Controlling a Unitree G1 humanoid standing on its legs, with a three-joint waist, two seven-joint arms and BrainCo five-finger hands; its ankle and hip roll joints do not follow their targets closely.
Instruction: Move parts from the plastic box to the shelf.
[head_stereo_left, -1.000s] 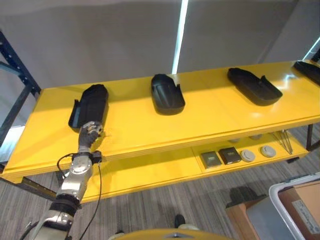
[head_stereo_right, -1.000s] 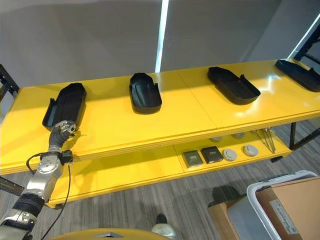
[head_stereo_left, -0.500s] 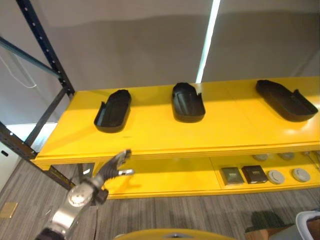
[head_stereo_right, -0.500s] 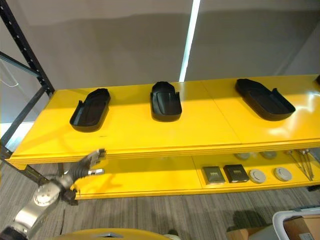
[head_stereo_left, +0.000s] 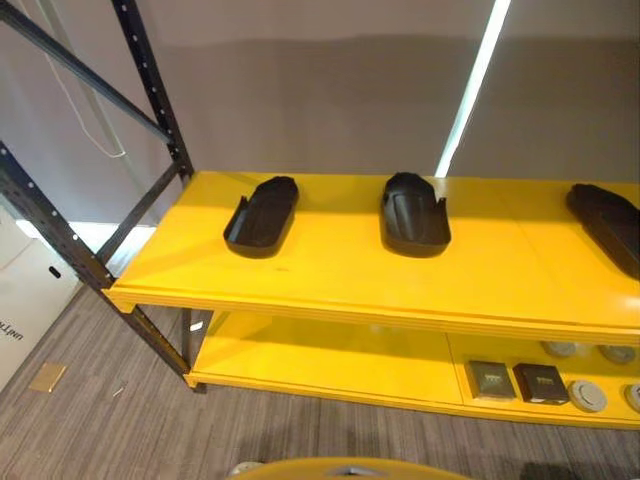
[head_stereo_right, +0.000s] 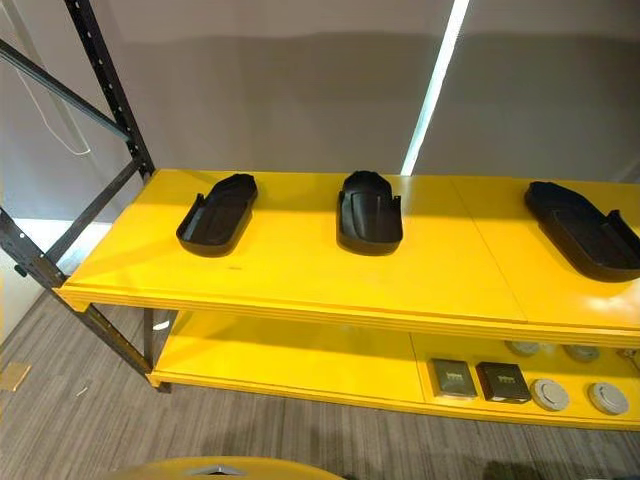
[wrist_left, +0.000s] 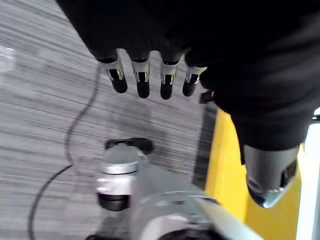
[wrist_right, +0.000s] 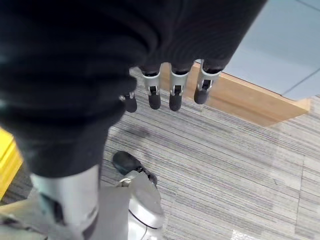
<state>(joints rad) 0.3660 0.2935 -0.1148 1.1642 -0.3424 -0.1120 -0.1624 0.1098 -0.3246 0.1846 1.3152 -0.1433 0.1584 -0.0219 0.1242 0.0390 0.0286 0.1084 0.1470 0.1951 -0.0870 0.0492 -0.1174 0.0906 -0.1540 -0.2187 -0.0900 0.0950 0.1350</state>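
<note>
Three black moulded parts lie apart on the yellow shelf top (head_stereo_left: 330, 278): one at the left (head_stereo_left: 262, 214), one in the middle (head_stereo_left: 414, 213) and one at the right edge (head_stereo_left: 608, 215). My left hand (wrist_left: 142, 80) hangs over the grey carpet beside the yellow shelf, fingers straight, holding nothing. My right hand (wrist_right: 172, 90) also hangs over the carpet, fingers straight and empty.
A black steel upright (head_stereo_left: 150, 90) and brace frame the shelf's left end. A cardboard box (head_stereo_left: 25, 300) stands on the floor at the left. Small square plates (head_stereo_left: 490, 379) and round discs (head_stereo_left: 588, 395) lie on the lower shelf. A wooden-edged grey box (wrist_right: 250, 100) is by my right hand.
The head views have swung left, bringing the steel upright and the cardboard box into view. My left hand came away from the left part and dropped below the shelf edge, out of the eye views.
</note>
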